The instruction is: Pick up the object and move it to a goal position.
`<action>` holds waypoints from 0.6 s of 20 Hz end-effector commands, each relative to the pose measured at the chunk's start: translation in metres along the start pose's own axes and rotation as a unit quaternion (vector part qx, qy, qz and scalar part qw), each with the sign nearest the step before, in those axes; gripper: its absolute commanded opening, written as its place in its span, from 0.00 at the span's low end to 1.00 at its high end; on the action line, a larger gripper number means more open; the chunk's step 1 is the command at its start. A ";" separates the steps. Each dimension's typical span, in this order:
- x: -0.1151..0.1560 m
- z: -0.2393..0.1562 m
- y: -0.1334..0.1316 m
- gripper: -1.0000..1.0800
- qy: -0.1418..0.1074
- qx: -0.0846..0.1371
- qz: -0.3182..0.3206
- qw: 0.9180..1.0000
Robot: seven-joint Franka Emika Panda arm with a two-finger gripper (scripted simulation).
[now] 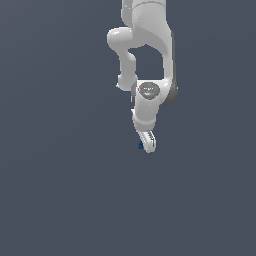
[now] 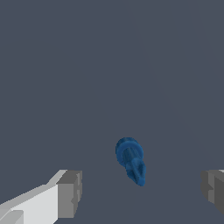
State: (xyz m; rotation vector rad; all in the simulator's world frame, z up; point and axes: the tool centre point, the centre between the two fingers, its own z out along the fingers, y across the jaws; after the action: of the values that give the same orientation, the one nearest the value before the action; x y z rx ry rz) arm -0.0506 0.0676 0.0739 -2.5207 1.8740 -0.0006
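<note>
Hovering gripper point(image 2: 140, 192) spread wide, pads point(image 2: 70, 192) either side of the object point(image 2: 130, 159), no contact; grasp not made; lift and carry to goal remain.

My arm point(image 1: 150, 30) is glossy white all over, built of rounded, swollen segments that read almost like smooth plastic tubes joined end to end. A dark grey band runs along one edge of the upper links and wraps the wrist joint. On the wrist sits a round grey cap point(image 1: 148, 90) with faint red and green marks on it, too small to read. My gripper point(image 1: 146, 142) is white as well. Seen from the wrist, its fingers point(image 2: 41, 202) are flat-sided white bars, each ending in a blocky grey pad point(image 2: 70, 194) with squared, faceted edges.
</note>
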 end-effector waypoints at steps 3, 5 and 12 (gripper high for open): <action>0.000 0.021 0.001 0.96 0.000 0.000 0.001 1.000; 0.000 0.027 0.001 0.96 0.000 0.000 0.001 1.000; 0.000 0.031 0.000 0.00 0.000 0.000 0.001 1.000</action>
State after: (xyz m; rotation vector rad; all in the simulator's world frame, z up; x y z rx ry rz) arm -0.0510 0.0676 0.0426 -2.5191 1.8780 0.0008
